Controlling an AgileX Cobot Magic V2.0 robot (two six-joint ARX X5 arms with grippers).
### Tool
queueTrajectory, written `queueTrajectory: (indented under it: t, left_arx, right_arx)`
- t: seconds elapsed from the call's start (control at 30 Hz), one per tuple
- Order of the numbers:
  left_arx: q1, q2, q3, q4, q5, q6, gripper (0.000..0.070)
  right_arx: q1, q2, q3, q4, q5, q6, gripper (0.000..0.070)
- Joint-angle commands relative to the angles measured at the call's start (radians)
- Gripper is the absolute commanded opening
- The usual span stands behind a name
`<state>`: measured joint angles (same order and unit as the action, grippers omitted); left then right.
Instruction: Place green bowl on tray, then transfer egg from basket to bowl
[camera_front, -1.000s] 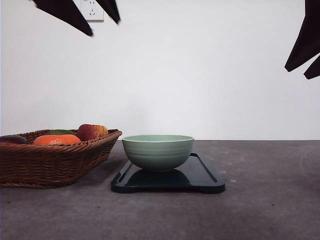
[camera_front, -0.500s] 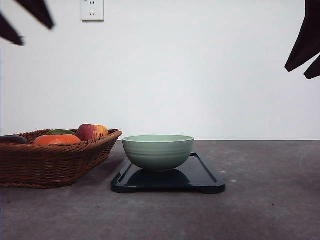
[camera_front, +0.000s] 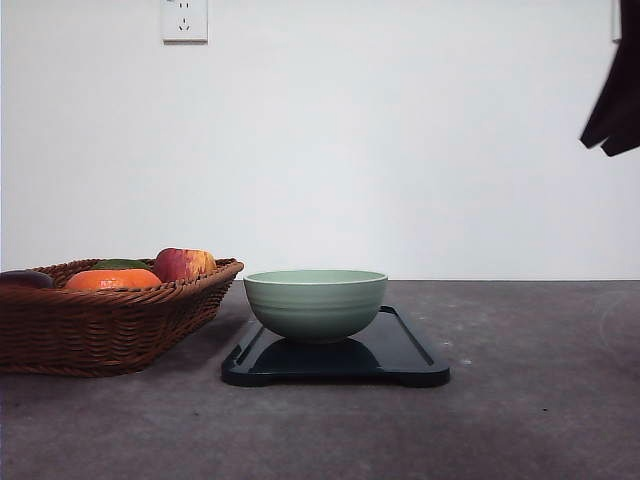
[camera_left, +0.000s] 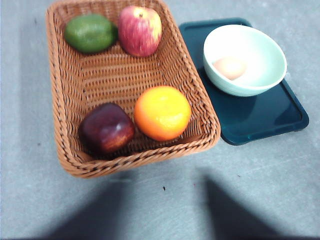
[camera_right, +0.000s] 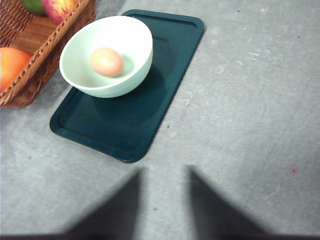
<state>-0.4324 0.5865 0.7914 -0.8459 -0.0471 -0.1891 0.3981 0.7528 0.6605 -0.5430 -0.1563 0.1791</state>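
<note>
The green bowl (camera_front: 315, 303) stands upright on the black tray (camera_front: 405, 352), toward the tray's end nearest the basket (camera_front: 100, 325). Inside the bowl lies the pale tan egg (camera_right: 106, 61), which the left wrist view also catches as egg (camera_left: 230, 67). My left gripper (camera_left: 165, 220) hovers high above the table near the basket's front edge, open and empty. My right gripper (camera_right: 165, 212) hangs open and empty well above the bare table beside the tray, and its dark fingers (camera_front: 612, 105) appear at the upper right of the front view.
The basket (camera_left: 65, 100) holds a green fruit (camera_left: 90, 33), a red apple (camera_left: 140, 30), an orange (camera_left: 162, 112) and a dark red fruit (camera_left: 106, 128). Grey tabletop stretches right of the tray (camera_right: 165, 60). A white wall with a socket (camera_front: 184, 20) stands behind.
The left gripper's fingers moved left out of the front view. The right gripper shifted slightly up and right. Bowl, tray and basket stayed put.
</note>
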Motion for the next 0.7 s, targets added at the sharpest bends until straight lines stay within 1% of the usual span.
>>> queueTrajectory:
  t: [0.0,0.1,0.53,0.57,0.6,0.67]
  left_arx:
    - [-0.003,0.001,0.004,0.006,-0.002,-0.010,0.0000]
    - [-0.003,0.000,0.004,-0.006,-0.002,-0.011,0.0000]
    - [-0.003,-0.006,0.004,0.004,-0.002,-0.011,0.0000]
    - [-0.001,-0.007,0.003,0.005,-0.006,0.005,0.0000]
    - [0.003,-0.008,0.003,0.008,-0.015,0.039,0.0000]
    - [0.028,-0.023,-0.029,0.054,-0.022,0.076,0.0000]
  right_arx:
    - [0.005,0.003,0.007,0.002,-0.004,-0.008,0.0013]
    - [0.005,0.001,0.007,-0.009,-0.027,-0.008,0.0013]
    - [0.005,0.002,0.007,-0.004,-0.026,-0.008,0.0013]
    - [0.005,0.002,0.007,-0.004,-0.026,-0.008,0.0013]
    - [0.005,0.002,0.007,-0.004,-0.026,-0.008,0.0013]
    - [0.005,0.002,0.007,-0.004,-0.026,-0.008,0.0013]
